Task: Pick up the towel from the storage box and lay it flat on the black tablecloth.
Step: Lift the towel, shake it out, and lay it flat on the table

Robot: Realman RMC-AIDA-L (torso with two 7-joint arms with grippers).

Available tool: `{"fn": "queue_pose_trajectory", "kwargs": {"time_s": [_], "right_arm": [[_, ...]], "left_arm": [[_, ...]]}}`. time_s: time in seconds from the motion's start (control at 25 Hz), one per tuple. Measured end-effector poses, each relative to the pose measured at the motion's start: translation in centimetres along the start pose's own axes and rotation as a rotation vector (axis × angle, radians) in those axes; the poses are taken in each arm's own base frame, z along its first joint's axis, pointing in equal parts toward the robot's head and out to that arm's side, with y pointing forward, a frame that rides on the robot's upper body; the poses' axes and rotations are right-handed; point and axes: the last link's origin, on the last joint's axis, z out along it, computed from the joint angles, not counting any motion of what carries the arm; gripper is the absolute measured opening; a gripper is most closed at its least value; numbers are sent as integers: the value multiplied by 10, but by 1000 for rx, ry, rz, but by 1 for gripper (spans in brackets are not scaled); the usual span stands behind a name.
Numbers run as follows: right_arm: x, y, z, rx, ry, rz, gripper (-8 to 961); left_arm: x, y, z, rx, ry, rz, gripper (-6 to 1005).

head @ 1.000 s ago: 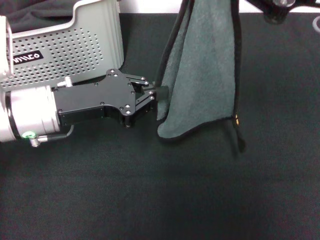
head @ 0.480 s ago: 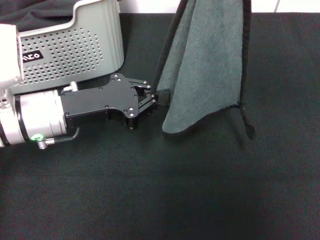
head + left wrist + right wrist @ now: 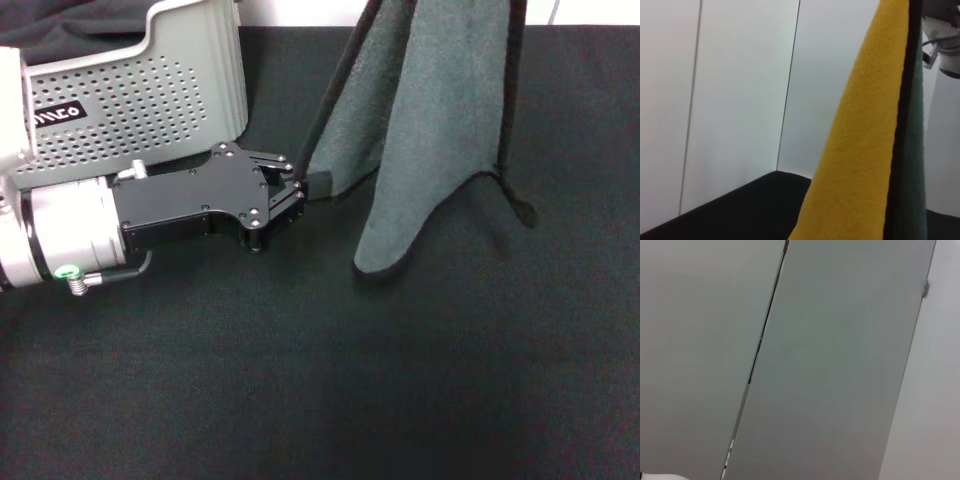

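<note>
Your left hand (image 3: 312,186) is clamped on the towel's (image 3: 430,120) dark-edged left border, just in front of the storage box (image 3: 150,95). The towel hangs from above the head view's top edge, its lower corners dangling over the black tablecloth (image 3: 320,380). In the left wrist view its other face shows yellow. Your right hand is partly in view at the left wrist view's top right.

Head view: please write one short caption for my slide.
Left gripper pinches the hanging towel's edge above the black tablecloth, beside the storage box.
</note>
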Motion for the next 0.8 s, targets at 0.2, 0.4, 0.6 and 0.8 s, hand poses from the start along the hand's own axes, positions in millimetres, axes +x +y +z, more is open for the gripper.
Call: {"fn": "queue_pose_trajectory", "kwargs": {"time_s": [0.2,0.4,0.6,0.8], "right_arm": [[0,-1,-5,15,1,1,6],[0,-1,-10,24,-2,2,6],[2,2,-18,34,-6,12,6],[15,10,-34,64,11,58,6]], "left_arm": [[-1,1,-1,-2,-6,-1,43],[-2,1,-2,-1,-9,-3,42],[-2,0,-7,-4,-18,-4,40],[9,-4,-27,-26,-3,-16,22]]}}
